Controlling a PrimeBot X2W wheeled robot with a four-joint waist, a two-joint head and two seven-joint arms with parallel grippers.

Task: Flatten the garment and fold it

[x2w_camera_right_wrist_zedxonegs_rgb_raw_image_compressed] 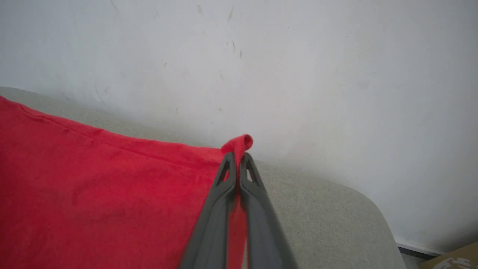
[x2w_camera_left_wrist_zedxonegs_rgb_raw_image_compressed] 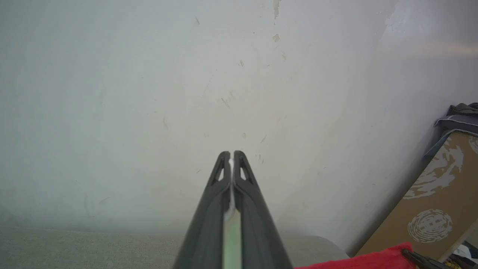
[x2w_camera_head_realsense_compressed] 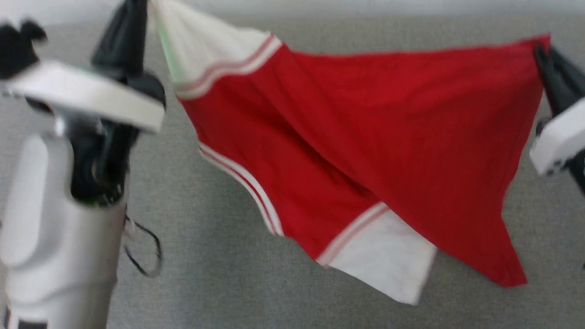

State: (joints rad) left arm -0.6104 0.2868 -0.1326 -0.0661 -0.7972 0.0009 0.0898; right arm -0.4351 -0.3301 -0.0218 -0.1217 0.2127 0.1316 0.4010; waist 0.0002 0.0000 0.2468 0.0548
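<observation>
— Pale left forearm (x2w_camera_head_realsense_compressed: 59, 237) at eight o'clock. And the shirt (x2w_camera_head_realsense_compressed: 365, 137)?
— Red with white sleeves, it hangs spread mid-frame over the grey table (x2w_camera_head_realsense_compressed: 205, 283).
— Held by what?
— At ten o'clock the left gripper (x2w_camera_left_wrist_zedxonegs_rgb_raw_image_compressed: 232, 154) is clamped on a white sleeve. At two o'clock the right gripper (x2w_camera_right_wrist_zedxonegs_rgb_raw_image_compressed: 238, 155) pinches a red corner.
— Beyond?
— A white wall (x2w_camera_left_wrist_zedxonegs_rgb_raw_image_compressed: 149, 74).
</observation>
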